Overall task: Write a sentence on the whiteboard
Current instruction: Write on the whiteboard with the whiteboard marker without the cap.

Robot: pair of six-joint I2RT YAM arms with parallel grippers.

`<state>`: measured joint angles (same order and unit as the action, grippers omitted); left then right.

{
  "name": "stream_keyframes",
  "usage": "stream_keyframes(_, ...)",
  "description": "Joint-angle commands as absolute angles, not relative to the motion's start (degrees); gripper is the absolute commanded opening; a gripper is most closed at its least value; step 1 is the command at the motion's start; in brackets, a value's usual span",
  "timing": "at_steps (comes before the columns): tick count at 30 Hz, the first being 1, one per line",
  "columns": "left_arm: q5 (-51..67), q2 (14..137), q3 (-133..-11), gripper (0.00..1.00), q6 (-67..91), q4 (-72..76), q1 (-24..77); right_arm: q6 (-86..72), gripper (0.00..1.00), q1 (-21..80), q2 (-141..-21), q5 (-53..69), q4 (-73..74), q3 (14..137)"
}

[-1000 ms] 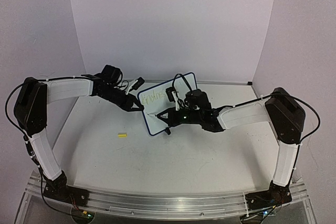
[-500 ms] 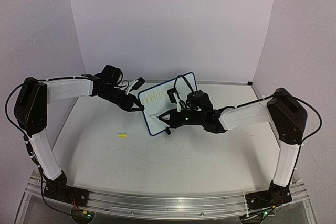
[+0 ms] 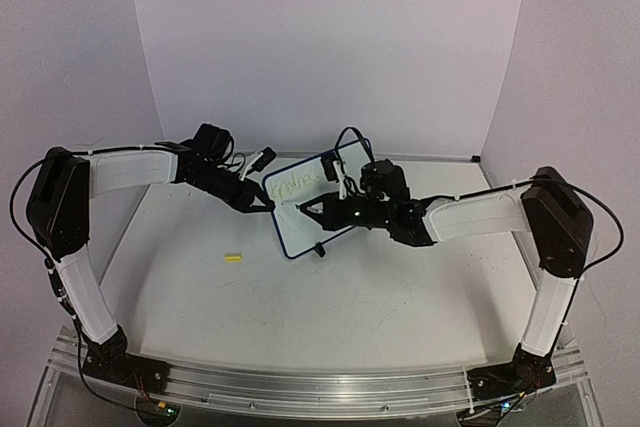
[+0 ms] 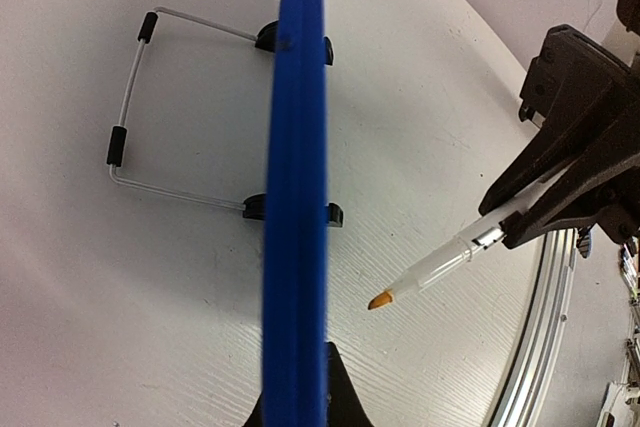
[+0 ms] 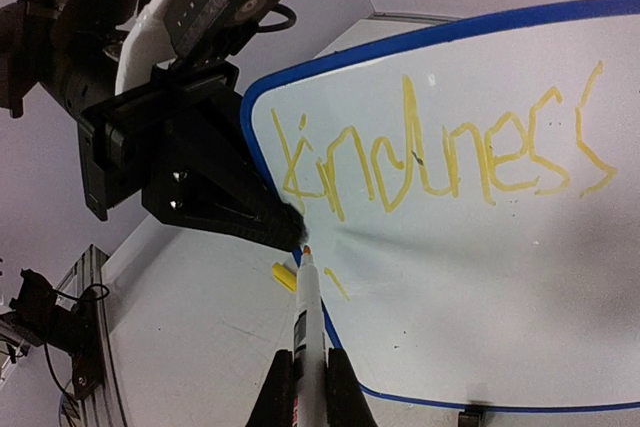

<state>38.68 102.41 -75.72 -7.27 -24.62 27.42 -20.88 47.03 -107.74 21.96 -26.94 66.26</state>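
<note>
Yellow-green, the sentence [image 5: 440, 147] is one word, "kindness", plus one short stroke below, on the single whiteboard [image 3: 300, 235] standing near the bench's [image 3: 350, 317] far edge. The left gripper [image 3: 262, 204] is clamped on its left rim; the right gripper [image 5: 305, 392] is closed around one marker [image 5: 308, 312], its tip just off the surface in the left wrist view. Only that view shows both clip feet [image 4: 252, 209] and the one wire stand [image 4: 117, 145]; one yellow cap [image 3: 233, 258] lies well apart, toward the left edge.
</note>
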Motion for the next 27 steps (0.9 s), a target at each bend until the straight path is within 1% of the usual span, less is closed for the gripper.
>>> stream_keyframes(1, 38.16, 102.40, -78.13, 0.00, -8.37, -25.51, 27.38, -20.92, 0.00, 47.00, -109.77, 21.19, -27.14, 69.04)
stream_keyframes(27, 38.23, 102.62, -78.31, 0.00, -8.37, -25.59, 27.37, -20.68, 0.00, 46.96, -111.38, 18.33, -25.01, 67.43)
